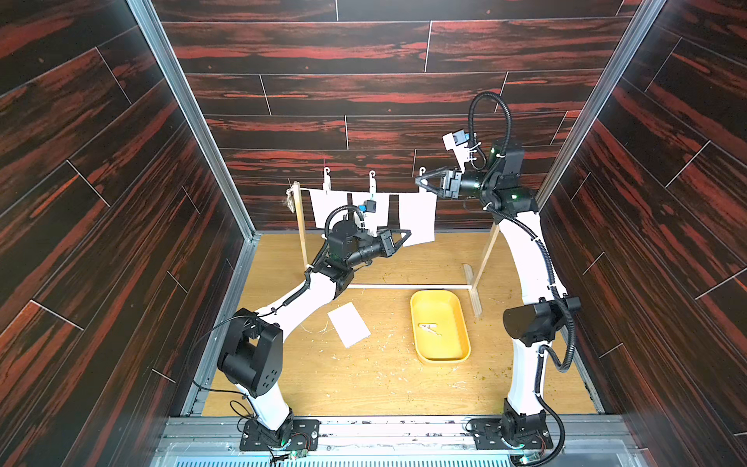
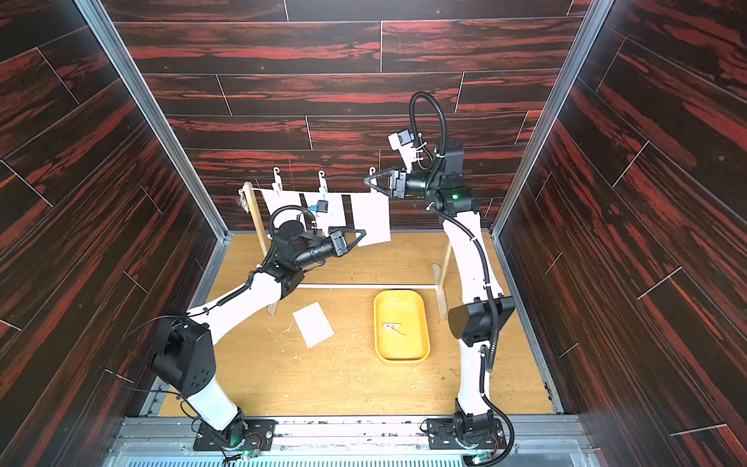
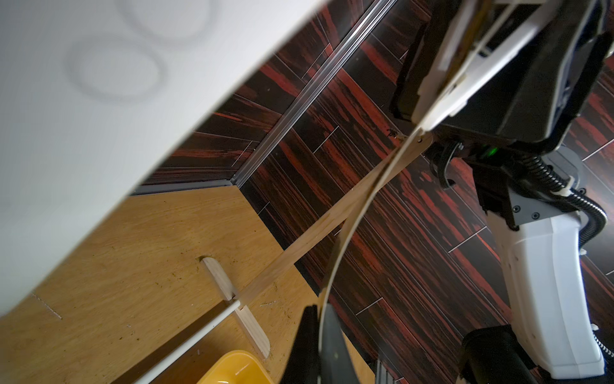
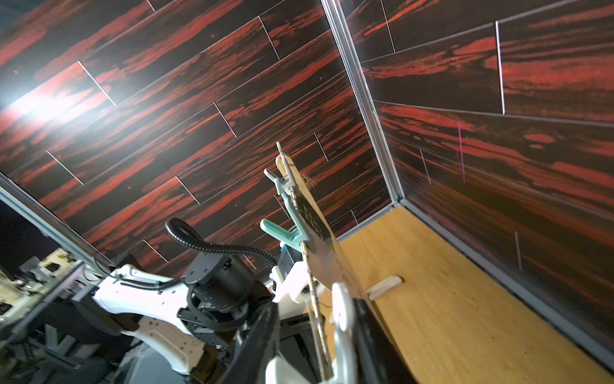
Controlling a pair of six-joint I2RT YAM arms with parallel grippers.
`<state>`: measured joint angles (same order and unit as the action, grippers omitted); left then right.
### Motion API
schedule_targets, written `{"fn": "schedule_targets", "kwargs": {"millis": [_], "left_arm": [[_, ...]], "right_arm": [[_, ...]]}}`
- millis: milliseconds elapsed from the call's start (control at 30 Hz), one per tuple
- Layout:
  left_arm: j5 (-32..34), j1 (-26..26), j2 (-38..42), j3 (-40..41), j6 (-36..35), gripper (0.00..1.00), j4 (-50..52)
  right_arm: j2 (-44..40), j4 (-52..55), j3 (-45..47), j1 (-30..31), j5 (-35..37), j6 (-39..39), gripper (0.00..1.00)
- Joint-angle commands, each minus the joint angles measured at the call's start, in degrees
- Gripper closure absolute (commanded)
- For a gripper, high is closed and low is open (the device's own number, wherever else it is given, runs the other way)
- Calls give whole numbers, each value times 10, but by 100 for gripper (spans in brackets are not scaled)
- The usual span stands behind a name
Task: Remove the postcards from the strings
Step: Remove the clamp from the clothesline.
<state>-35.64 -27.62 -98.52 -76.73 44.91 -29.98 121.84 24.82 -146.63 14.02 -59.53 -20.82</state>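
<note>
Likely light, floppy — left claw (image 1: 407,233) pinches postcard (image 1: 418,218) by lower corner; right claw (image 1: 418,180) straddles clothespin (image 1: 422,170), grip unclear.

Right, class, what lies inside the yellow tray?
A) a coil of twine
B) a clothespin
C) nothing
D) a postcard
B: a pale clothespin lies in the yellow tray, while the loose postcard lies flat on the table beside it.

Three postcards (image 1: 418,218) hang on the string (image 1: 304,189), behind the tray (image 1: 440,359).
</note>
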Motion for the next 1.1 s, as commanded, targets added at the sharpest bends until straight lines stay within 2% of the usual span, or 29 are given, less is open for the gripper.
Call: {"fn": "schedule_targets", "kwargs": {"millis": [0,467,1067], "left_arm": [[-5,3,13,-11,7,100,-20],[-6,5,12,-3,11,100,-26],[-7,4,7,7,15,100,-28]], "right_arm": [[15,-8,-11,0,-10,3,65],[9,-9,-11,0,0,3,72],[0,-20,-14,1,23,-5,76]]}}
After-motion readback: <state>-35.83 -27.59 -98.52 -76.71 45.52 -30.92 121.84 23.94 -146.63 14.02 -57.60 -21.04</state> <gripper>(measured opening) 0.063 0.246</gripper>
